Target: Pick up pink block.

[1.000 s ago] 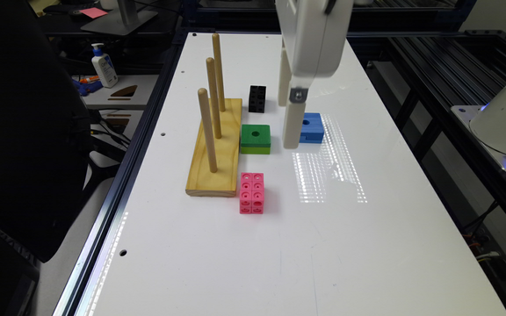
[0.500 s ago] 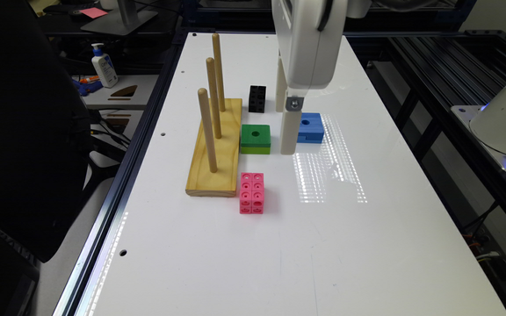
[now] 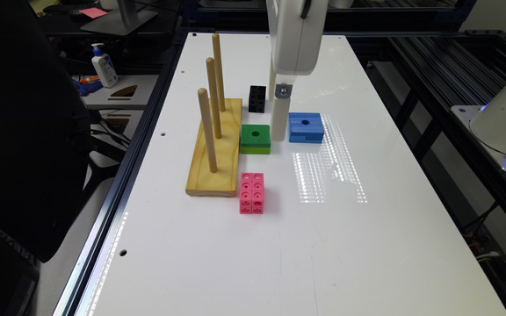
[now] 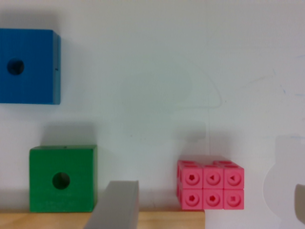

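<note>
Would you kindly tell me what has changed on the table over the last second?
The arm and its pincer have crept a little toward the exterior view's left, still hanging between the green block and the blue block. Nothing was grasped or released. The pink block, black block and peg board lie where they were.

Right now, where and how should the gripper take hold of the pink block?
Probably from straight above. The pink block lies flat on the white table, two cubes wide and three long, beside the wooden peg base. Close across its two short ends: they are flat and parallel. The base side leaves little room, so center carefully.
</note>
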Controlling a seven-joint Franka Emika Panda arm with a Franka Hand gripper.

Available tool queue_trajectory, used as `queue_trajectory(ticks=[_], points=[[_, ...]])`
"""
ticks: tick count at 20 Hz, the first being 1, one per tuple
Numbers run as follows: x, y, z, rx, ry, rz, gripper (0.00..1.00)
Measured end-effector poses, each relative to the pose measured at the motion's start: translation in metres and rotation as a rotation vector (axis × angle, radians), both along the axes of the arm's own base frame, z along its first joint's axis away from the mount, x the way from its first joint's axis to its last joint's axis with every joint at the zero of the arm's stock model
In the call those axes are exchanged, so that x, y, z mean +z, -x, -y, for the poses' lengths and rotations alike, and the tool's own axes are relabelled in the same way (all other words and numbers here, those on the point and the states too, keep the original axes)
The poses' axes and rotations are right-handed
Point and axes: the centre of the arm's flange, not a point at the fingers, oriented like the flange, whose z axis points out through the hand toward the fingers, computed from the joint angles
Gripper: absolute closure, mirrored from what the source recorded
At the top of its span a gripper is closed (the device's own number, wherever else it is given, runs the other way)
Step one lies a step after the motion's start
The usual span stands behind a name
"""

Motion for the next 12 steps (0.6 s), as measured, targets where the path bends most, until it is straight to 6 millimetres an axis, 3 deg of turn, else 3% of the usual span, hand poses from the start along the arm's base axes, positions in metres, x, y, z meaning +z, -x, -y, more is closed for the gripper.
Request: queue_trajectory(ticks=[3, 8, 12], points=[[-0.012, -0.001, 0.000, 0.002, 0.000, -0.010, 0.00], [-0.055, -0.009, 0.001, 0.009, -0.009, -0.010, 0.00], [-0.062, -0.010, 0.000, 0.011, -0.011, -0.013, 0.00]])
